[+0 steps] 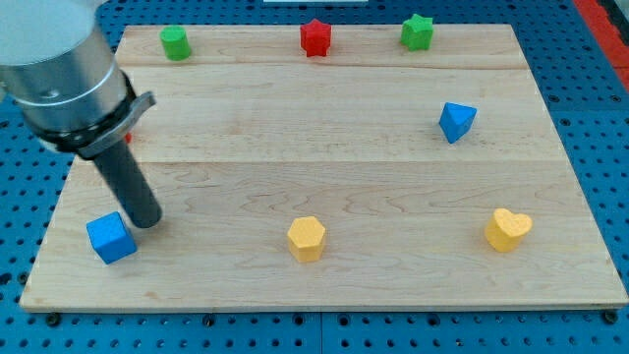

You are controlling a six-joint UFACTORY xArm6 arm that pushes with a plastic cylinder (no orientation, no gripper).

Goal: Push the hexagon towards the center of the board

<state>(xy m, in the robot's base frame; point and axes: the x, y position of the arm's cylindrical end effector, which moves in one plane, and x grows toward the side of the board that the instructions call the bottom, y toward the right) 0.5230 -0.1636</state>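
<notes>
The yellow hexagon point(306, 237) lies near the view's bottom edge of the wooden board point(324, 167), about midway across. My tip point(145, 221) rests on the board well to the view's left of the hexagon. It is just above and right of a blue cube point(110, 237), very close to it. I cannot tell if it touches the cube.
A green cylinder point(175, 42), a red star point(315, 37) and a green star point(417, 31) line the view's top edge. A blue wedge-like block point(456, 121) is at the right, a yellow heart point(507, 229) at the bottom right. A red sliver point(128, 137) shows behind the arm.
</notes>
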